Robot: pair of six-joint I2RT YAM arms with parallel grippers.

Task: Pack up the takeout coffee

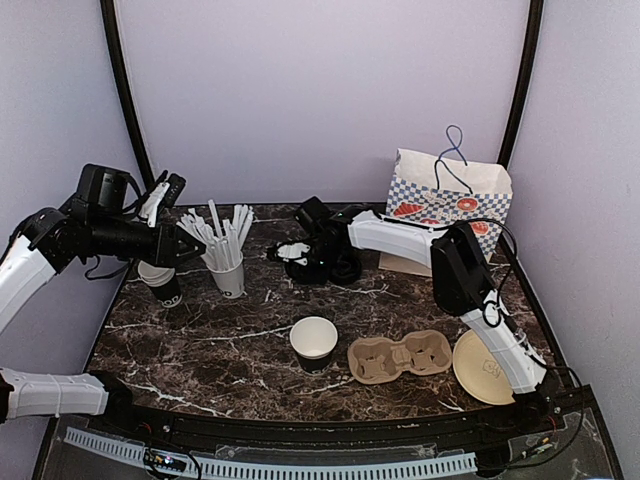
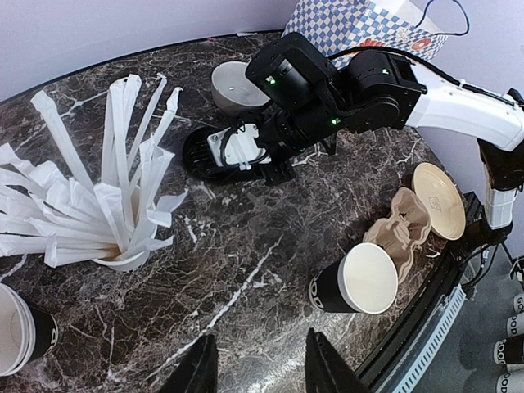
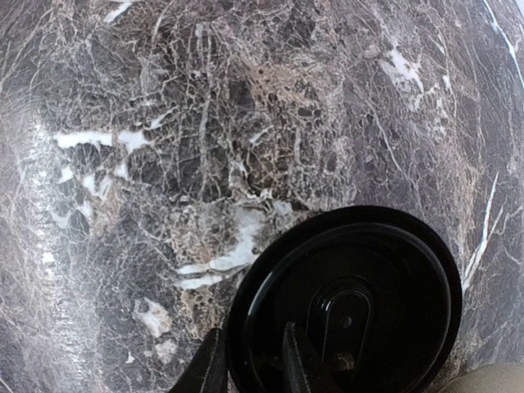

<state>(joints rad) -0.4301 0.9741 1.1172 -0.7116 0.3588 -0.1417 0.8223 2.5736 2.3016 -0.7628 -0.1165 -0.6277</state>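
Observation:
A black lid [image 3: 344,303] lies flat on the marble at the back centre. My right gripper [image 3: 250,348] is low over it, one finger outside its rim and one inside, closing on the rim; the same lid [image 2: 201,155] shows under that gripper [image 1: 291,252]. An open black paper cup [image 1: 314,343], white inside, stands at the front centre, and it [image 2: 356,281] also appears in the left wrist view. A stack of black cups [image 1: 160,282] stands at the left. My left gripper [image 2: 260,368] hangs open high above the table with nothing between its fingers.
A white cup of wrapped white sticks [image 1: 228,270] stands beside the cup stack. A cardboard cup carrier [image 1: 400,357] and a tan disc [image 1: 485,368] lie at the front right. A checked paper bag [image 1: 450,195] stands at the back right, a white bowl [image 2: 233,86] behind the lid.

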